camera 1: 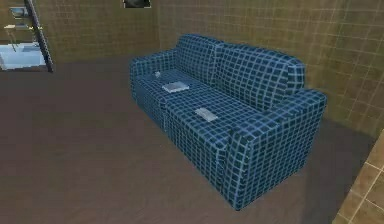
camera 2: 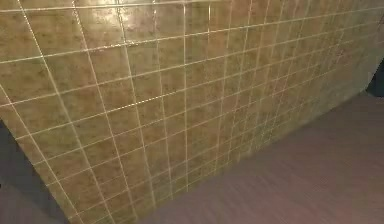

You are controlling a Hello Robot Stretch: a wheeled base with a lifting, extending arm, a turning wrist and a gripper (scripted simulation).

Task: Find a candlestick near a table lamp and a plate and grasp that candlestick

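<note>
Plainly, the search is not over: I cannot tell where the candlestick stands, nor whether the pincer is apart, together or clamped on anything.

The main risk, as I judge it, is the base striking furniture while it turns to look. The sofa (camera 1: 225, 110) sits mid forward view, running from 11 o'clock down to 4 o'clock. Its near corner at 5 o'clock is close ahead, so driving straight on would ram it. Two flat pale things (camera 1: 176, 87) lie on its seat. They are no candlestick, and taking them for the goal would waste an approach.

On the arm's side a tiled wall (camera 2: 150, 100) runs near, so extending the arm or swinging the base that way could scrape it.

For open room there is bare floor (camera 1: 70, 150) from 7 to 9 o'clock in the forward view, leading toward a bright opening (camera 1: 20, 45) at 10 o'clock. A strip of floor also lies at 4 o'clock in the arm side view.
</note>
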